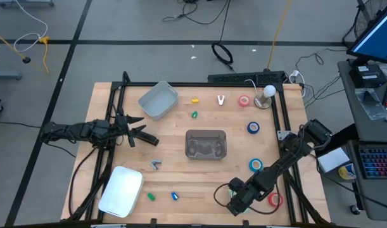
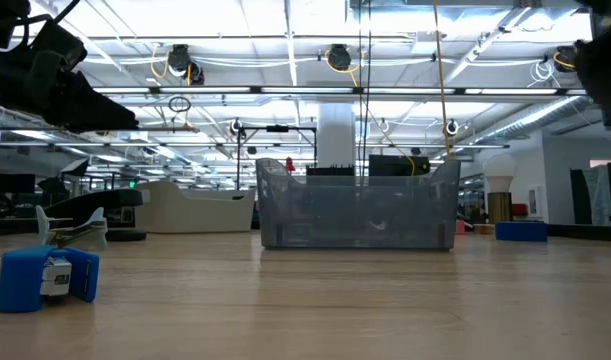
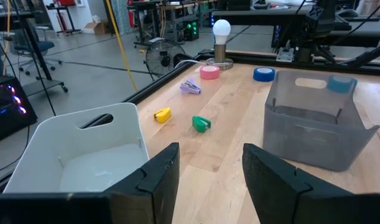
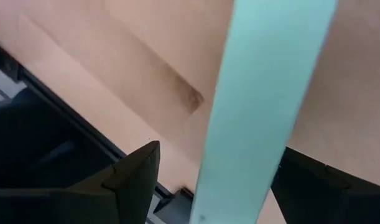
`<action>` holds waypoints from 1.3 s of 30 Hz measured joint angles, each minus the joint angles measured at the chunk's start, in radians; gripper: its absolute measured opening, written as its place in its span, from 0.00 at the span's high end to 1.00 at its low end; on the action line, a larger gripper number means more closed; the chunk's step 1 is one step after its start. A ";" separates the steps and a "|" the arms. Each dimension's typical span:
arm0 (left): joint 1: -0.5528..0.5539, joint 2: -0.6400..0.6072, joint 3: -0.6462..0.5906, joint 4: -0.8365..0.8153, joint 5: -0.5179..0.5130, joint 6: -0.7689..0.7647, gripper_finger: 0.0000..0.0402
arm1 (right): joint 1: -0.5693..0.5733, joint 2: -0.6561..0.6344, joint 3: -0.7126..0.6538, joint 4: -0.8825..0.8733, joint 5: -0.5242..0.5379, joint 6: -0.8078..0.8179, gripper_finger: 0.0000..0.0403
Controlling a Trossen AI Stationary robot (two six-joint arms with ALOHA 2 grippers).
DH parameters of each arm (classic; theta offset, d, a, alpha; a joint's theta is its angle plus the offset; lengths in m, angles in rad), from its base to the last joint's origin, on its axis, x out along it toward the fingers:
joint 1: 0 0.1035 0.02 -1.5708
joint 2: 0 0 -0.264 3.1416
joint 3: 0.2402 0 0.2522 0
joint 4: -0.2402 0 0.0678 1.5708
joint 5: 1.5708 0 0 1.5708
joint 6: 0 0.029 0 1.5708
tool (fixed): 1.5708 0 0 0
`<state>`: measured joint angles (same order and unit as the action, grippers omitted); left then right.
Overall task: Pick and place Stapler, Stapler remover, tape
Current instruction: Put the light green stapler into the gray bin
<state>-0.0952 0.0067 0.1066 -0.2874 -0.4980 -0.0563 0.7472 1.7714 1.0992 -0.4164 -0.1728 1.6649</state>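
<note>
The light mint-green bar-shaped stapler (image 4: 264,99) lies between the right gripper's (image 1: 234,204) two dark fingers (image 4: 130,177), which stand wide on either side of it, just above the wooden table (image 1: 180,171). The right arm reaches down to the table's near right edge, left of a red tape roll (image 1: 275,200). The left gripper (image 1: 142,134) hovers at the left with fingers (image 3: 155,177) partly spread, holding nothing, beside the white plastic bin (image 3: 84,155).

Your mint-green stapler (image 4: 264,99) sits lengthwise between the right gripper's (image 1: 236,204) fingers, near right. Tape rolls: pink (image 1: 244,101) far right, blue (image 1: 253,128), teal (image 1: 256,165), red (image 1: 274,199) nearest.
</note>
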 joint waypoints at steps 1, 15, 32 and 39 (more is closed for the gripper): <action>0.000 0.000 0.000 0.000 0.000 0.000 0.56 | 0.004 0.000 0.000 0.000 -0.002 -0.003 0.32; 0.000 0.000 0.000 0.000 0.000 0.000 0.56 | 0.018 0.001 -0.001 -0.023 -0.014 0.023 0.38; 0.000 0.000 0.000 0.126 0.001 -0.106 0.56 | 0.017 -0.006 -0.005 -0.040 -0.067 0.006 0.72; 0.000 0.000 0.000 0.249 0.002 -0.203 0.56 | -0.021 -0.080 -0.005 -0.061 -0.008 -0.051 0.72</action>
<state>-0.0950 0.0063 0.1066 -0.0384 -0.4965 -0.2593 0.7260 1.6911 1.0946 -0.4769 -0.1810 1.6143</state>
